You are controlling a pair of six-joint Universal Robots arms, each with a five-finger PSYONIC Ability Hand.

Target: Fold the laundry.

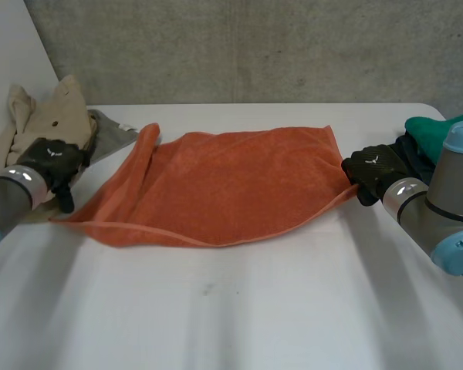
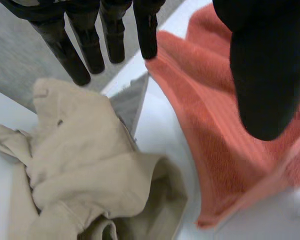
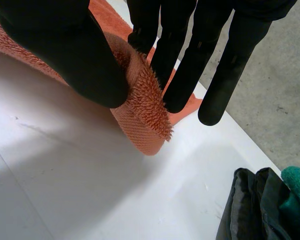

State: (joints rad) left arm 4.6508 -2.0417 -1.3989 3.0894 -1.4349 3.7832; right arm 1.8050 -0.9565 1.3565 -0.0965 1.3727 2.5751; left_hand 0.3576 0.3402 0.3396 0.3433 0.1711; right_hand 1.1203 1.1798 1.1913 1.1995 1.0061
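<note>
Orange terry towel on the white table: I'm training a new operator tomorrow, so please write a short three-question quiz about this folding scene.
1. True or false: the right robot hand pinches a corner of the orange terry towel.
2. What lies beside the left robot hand? A) crumpled beige garment B) blue mug C) metal pan
3. Which robot hand has straight fingers and holds nothing?
Key: 1 true; 2 A; 3 left.
</note>
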